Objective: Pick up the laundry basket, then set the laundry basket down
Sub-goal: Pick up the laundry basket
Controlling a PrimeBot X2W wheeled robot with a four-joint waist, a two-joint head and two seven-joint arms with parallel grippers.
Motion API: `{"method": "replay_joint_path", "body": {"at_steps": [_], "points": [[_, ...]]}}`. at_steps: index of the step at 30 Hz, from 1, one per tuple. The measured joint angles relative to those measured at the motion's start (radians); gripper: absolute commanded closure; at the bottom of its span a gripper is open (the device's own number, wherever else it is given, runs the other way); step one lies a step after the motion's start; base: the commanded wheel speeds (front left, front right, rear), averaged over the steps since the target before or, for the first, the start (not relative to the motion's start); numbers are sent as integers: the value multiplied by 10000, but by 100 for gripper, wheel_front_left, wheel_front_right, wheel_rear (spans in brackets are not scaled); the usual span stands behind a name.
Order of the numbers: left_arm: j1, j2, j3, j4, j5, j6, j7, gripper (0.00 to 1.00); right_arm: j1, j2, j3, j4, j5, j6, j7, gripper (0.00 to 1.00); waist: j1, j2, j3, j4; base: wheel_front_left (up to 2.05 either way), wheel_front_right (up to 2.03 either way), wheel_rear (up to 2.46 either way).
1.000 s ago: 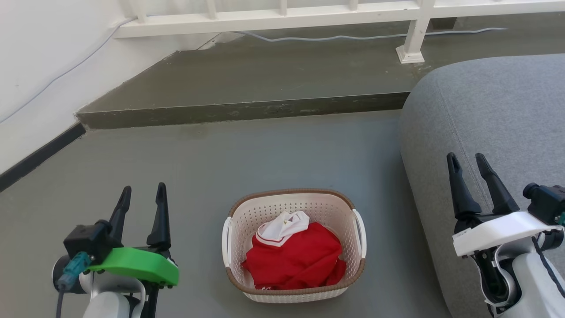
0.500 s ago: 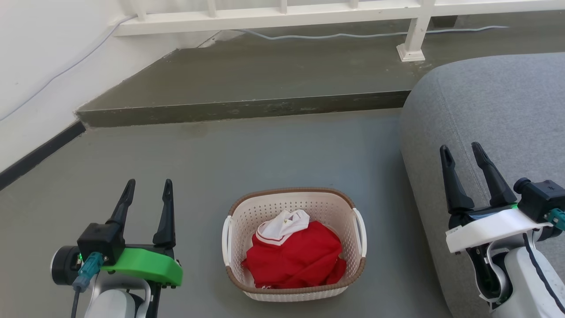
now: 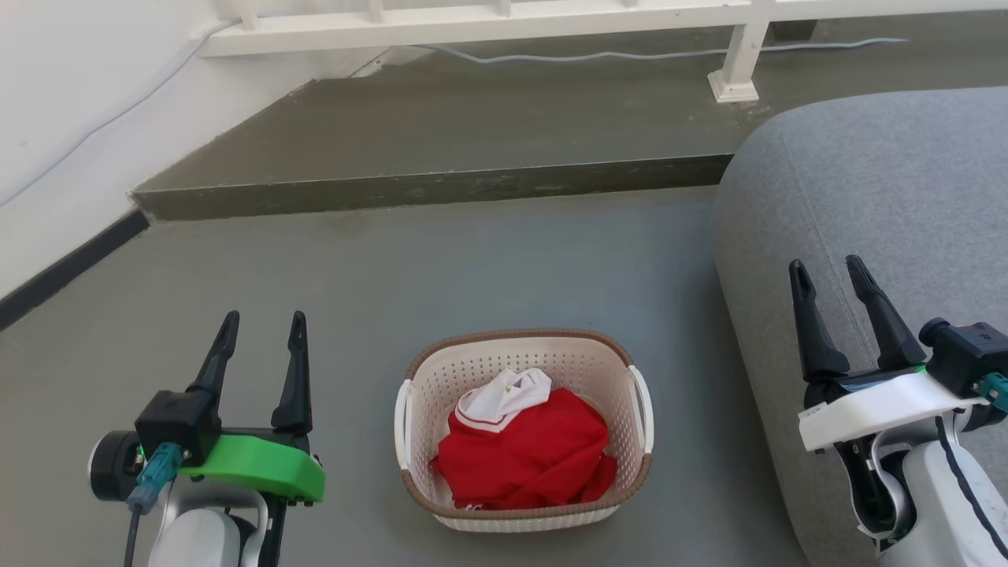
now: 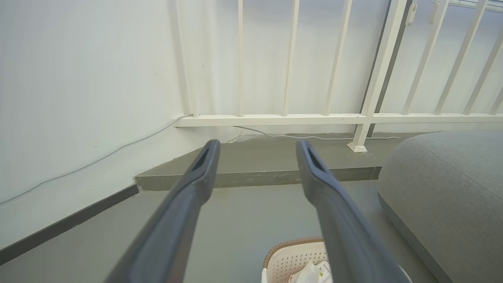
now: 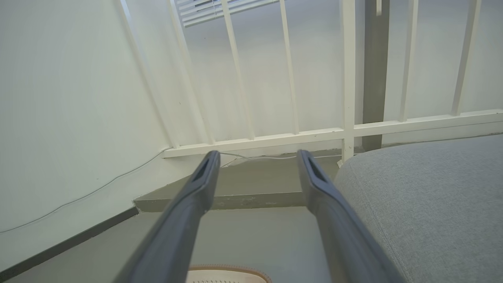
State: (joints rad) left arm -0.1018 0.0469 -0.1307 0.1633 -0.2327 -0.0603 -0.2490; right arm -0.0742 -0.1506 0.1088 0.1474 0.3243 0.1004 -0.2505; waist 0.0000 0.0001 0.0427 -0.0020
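The laundry basket [image 3: 587, 362], cream-white and perforated with a brown rim and white side handles, stands on the grey floor in the head view's lower middle. A red and white garment [image 3: 524, 457] lies inside it. My left gripper [image 3: 264, 321] is open to the basket's left, fingers pointing up the view, holding nothing. To the basket's right, my right gripper [image 3: 827, 266] is open over the grey sofa. A corner of the basket [image 4: 289, 259] shows at the bottom of the left wrist view between my left gripper's [image 4: 255, 144] fingers. Its rim [image 5: 228, 270] peeks at the bottom of the right wrist view below my right gripper [image 5: 255, 155].
A grey sofa [image 3: 890, 205] takes up the right side, close to the basket. A raised concrete step [image 3: 441, 189] runs across behind the basket, with a white railing [image 3: 732, 71] and a cable [image 3: 614, 55] on it. A white wall [image 3: 71, 118] with dark skirting stands at the left.
The head view has tipped slightly, so the scene sits a little higher. Both grippers are at about the same height and stay open. The basket has not moved on the floor.
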Motion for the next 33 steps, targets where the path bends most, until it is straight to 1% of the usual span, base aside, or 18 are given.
{"method": "replay_joint_path", "body": {"at_steps": [7, 14, 18, 20, 33], "points": [[-21, -10, 8, -130, -2, 0, 0, 0, 0, 8, -90, 4, -90, 38, 0, 0, 0, 0, 380, -44, 0, 0, 0], [-286, -21, -13, -128, -59, 0, -2, 0, -120, 12, -151, 52, -111, 50, 0, 0, 0, 0, 979, -103, 0, 0, 0], [-530, -27, -56, -102, -65, 0, -2, 0, -390, 25, -169, 96, -176, 67, -2, 0, 0, 0, 1376, -139, 0, 0, 0], [-644, -29, -79, -88, -67, 0, -2, 0, -461, 25, -163, 127, -180, 132, -13, 0, 0, 0, 1588, -158, 0, 0, 0], [-1675, -52, -313, 481, -102, -8, -29, 0, -1340, 54, -205, 512, -180, 138, -36, 0, 0, 0, 3134, -243, 0, 0, 0]]}}
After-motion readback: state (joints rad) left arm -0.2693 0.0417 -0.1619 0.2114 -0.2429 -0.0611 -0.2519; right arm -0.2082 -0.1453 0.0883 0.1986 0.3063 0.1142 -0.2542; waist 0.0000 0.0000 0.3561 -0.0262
